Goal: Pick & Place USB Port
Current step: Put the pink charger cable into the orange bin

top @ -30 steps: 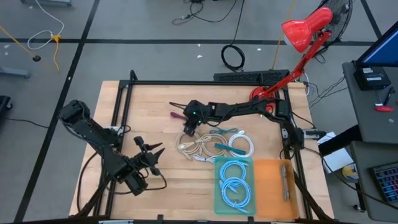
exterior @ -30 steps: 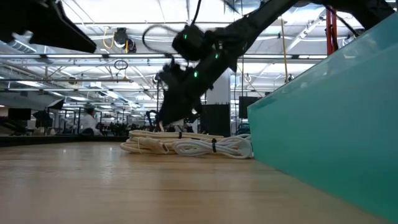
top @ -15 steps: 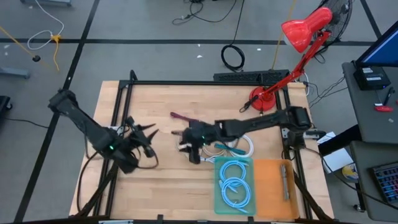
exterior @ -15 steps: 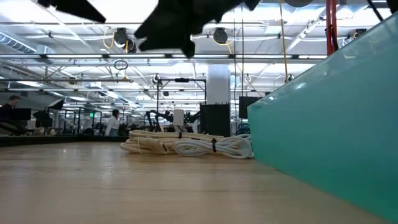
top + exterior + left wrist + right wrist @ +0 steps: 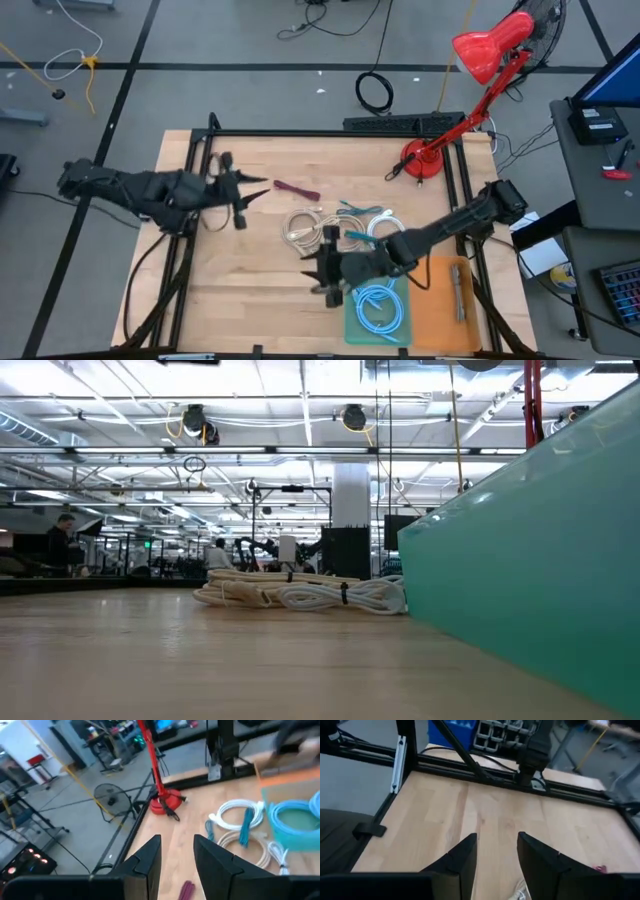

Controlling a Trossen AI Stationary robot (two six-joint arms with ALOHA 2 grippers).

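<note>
From above, a teal tray point(image 5: 352, 310) sits at the near right of the table point(image 5: 260, 270), holding a coiled light-blue cable point(image 5: 380, 308). An orange tray point(image 5: 432, 325) touches its right side with a grey metal bar point(image 5: 458, 291) in it. Beige and white cable coils point(image 5: 315, 228) lie loose on the wood just beyond the teal tray, and a small maroon piece point(image 5: 296, 190) lies apart, farther back. The right gripper point(image 5: 322, 270) hovers at the teal tray's left rim; the left gripper point(image 5: 243, 195) hangs over the table's left part, near the black frame rail point(image 5: 192, 200). The middle-left wood is bare.

At table height, the teal tray's wall point(image 5: 530, 550) fills the right side; the cable coils point(image 5: 300, 595) lie behind open wood.

From the left wrist, the fingers point(image 5: 150, 857) stand narrowly apart, holding nothing; a red lamp base point(image 5: 166, 802) stands by the frame.

From the right wrist, the fingers point(image 5: 462, 857) likewise stand a little apart and empty over bare wood.
</note>
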